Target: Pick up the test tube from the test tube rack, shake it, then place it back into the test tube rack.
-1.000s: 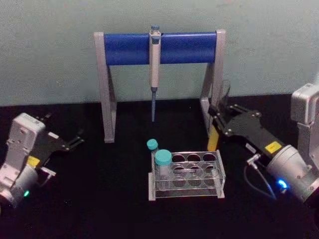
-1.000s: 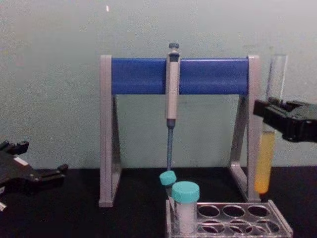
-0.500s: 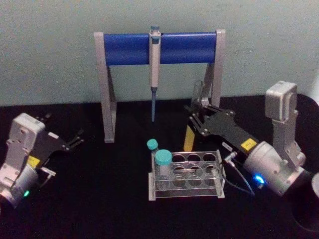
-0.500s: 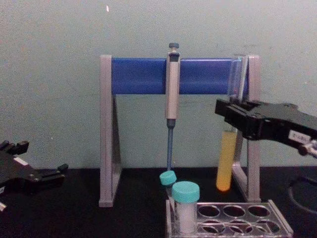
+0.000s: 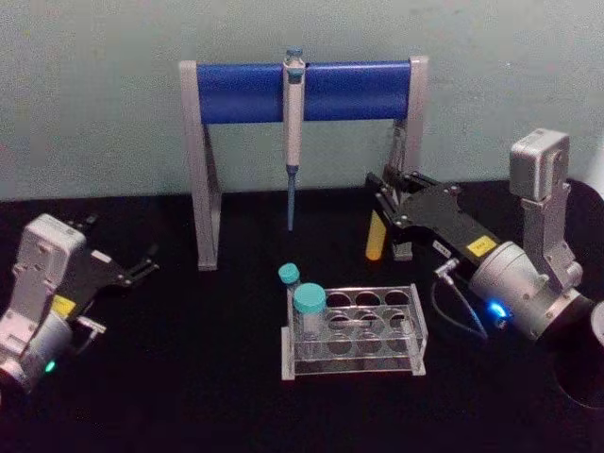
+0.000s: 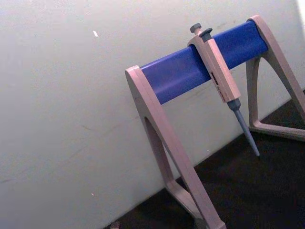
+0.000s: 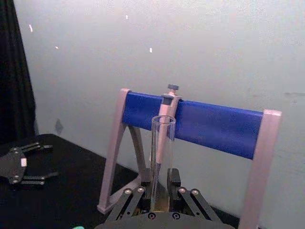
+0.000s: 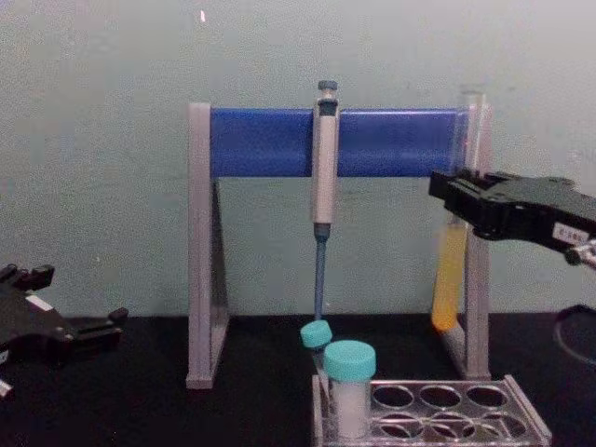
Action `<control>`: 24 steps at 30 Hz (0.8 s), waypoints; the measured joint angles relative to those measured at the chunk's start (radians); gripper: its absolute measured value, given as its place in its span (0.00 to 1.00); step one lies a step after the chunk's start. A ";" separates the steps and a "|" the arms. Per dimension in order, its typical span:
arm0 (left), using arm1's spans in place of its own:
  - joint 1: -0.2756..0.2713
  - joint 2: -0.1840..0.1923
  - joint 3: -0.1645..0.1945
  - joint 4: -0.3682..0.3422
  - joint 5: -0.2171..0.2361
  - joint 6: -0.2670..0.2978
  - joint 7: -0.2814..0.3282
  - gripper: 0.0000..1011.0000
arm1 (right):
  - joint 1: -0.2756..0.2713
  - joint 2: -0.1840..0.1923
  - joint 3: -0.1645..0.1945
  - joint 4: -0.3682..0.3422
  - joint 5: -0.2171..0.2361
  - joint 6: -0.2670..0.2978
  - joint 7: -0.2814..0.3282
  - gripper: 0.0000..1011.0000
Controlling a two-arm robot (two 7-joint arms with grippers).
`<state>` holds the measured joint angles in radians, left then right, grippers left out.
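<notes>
The test tube is being held upright near its middle by the right hand, closed on it, above the desk behind the test tube rack, apparently so the yellow liquid is being kept in during shaking. The left hand, open and empty, is parked at the left.

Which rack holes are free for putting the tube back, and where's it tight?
Free: the middle and right-hand holes of the test tube rack. Crowded: its left end, with two teal-capped tubes. The right gripper holds the test tube behind the rack; the left gripper sits parked far left.
</notes>
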<state>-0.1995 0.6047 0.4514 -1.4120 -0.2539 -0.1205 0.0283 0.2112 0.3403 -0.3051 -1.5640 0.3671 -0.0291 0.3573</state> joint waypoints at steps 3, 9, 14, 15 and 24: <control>0.000 0.000 0.000 0.000 0.000 0.000 0.000 1.00 | -0.006 0.004 0.007 -0.005 -0.001 0.000 -0.003 0.23; 0.000 0.000 0.000 0.000 0.000 0.000 0.000 1.00 | -0.014 0.008 0.014 -0.012 -0.001 0.001 -0.004 0.23; 0.000 0.000 0.000 0.000 0.000 0.000 0.000 1.00 | -0.015 0.008 0.016 -0.014 -0.001 0.002 -0.003 0.23; 0.000 0.000 0.000 0.000 0.000 0.000 0.000 1.00 | -0.015 0.008 0.017 -0.014 -0.001 0.003 -0.003 0.23; 0.000 0.000 0.000 0.000 0.000 0.000 0.000 1.00 | -0.015 0.007 0.016 -0.016 -0.003 0.005 -0.001 0.23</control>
<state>-0.1995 0.6047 0.4514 -1.4120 -0.2540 -0.1205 0.0283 0.1960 0.3476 -0.2891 -1.5798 0.3640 -0.0240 0.3560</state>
